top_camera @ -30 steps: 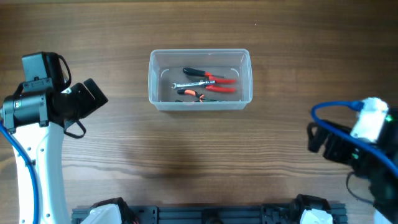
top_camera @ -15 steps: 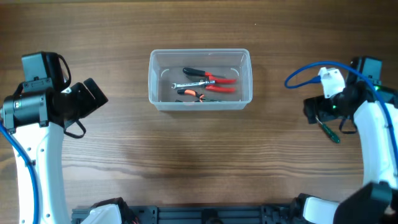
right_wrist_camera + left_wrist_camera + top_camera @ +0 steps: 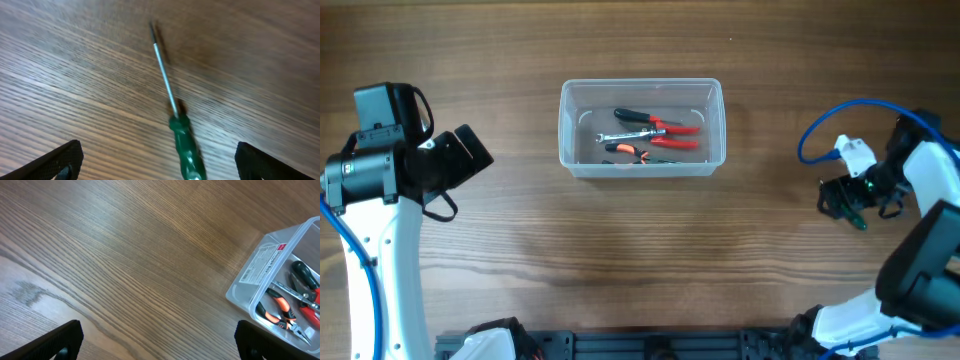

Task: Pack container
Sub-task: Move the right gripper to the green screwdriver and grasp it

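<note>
The clear plastic container (image 3: 641, 128) sits at the table's upper middle and holds red-handled pliers (image 3: 665, 127), a small wrench and orange-handled cutters. Its corner shows in the left wrist view (image 3: 260, 275). A green-handled screwdriver (image 3: 185, 145) lies on the wood at the far right (image 3: 856, 217). My right gripper (image 3: 159, 162) is open, hovering right over the screwdriver, its handle between the fingertips. My left gripper (image 3: 159, 342) is open and empty, above bare wood left of the container.
The left arm (image 3: 380, 170) stands at the left edge, the right arm (image 3: 920, 200) with its blue cable at the right edge. A dark rail (image 3: 650, 345) runs along the front edge.
My right arm has dropped over the green screwdriver. The left arm and the container have not moved.
</note>
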Action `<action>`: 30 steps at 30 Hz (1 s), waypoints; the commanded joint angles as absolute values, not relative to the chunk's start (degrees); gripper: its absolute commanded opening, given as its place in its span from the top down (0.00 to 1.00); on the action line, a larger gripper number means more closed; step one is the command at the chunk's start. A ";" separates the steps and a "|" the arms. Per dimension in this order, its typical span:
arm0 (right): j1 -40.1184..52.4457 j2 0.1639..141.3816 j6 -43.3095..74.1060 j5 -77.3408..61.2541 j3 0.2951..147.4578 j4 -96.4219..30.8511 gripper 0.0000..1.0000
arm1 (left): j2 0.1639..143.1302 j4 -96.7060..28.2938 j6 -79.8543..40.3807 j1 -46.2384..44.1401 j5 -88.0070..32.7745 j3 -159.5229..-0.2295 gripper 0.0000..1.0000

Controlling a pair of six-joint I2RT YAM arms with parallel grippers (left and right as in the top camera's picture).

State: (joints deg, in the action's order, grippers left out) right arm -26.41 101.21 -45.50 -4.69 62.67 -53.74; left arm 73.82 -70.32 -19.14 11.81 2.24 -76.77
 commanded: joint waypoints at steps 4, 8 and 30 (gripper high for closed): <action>-27.27 105.86 -49.89 -2.24 60.99 -52.29 0.04 | 73.82 -70.06 -18.41 12.12 2.59 -76.88 0.00; -27.35 106.28 -51.03 1.54 54.70 -47.64 0.05 | 73.82 -70.08 -18.41 12.12 2.59 -76.88 0.00; -27.35 106.28 -50.83 1.37 53.39 -43.46 0.87 | 73.82 -70.57 -18.41 12.12 2.57 -76.88 0.00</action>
